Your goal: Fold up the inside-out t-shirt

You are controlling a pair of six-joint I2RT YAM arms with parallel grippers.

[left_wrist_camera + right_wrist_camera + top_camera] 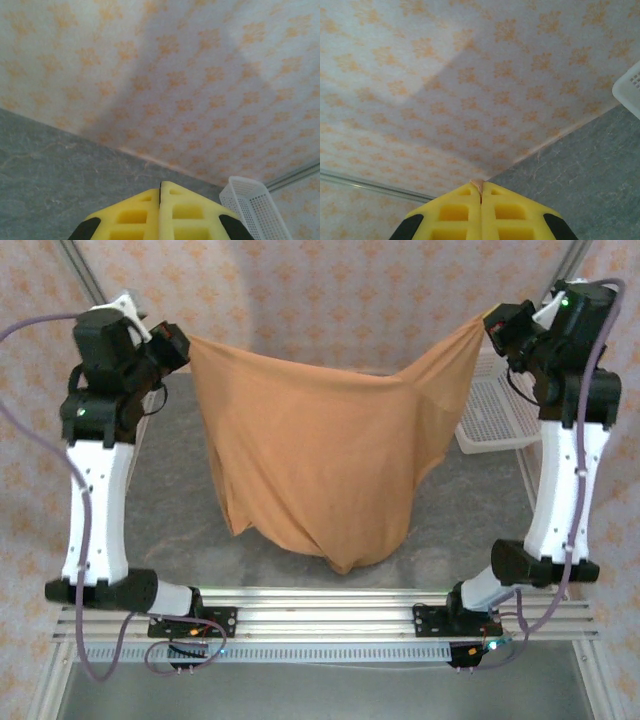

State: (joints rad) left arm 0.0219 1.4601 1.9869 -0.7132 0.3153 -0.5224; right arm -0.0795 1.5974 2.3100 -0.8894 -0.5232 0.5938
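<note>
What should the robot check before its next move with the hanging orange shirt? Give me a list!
1. Grip of left claw on t-shirt: ok, shut on one upper end.
2. Grip of right claw: ok, cloth peeks between its fingertips.
3. Top edge pulled straight: not ok, it sags in the middle.
4. Cloth hanging smooth: not ok, it bunches toward the bottom.
5. Bottom lifted off the table: cannot tell.

A pale wall (330, 300) patterned with small orange flowers backs a grey marbled tabletop (170, 510). A white perforated basket (495, 415) sits at its right edge; aluminium rails (320, 602) line the near side.
</note>
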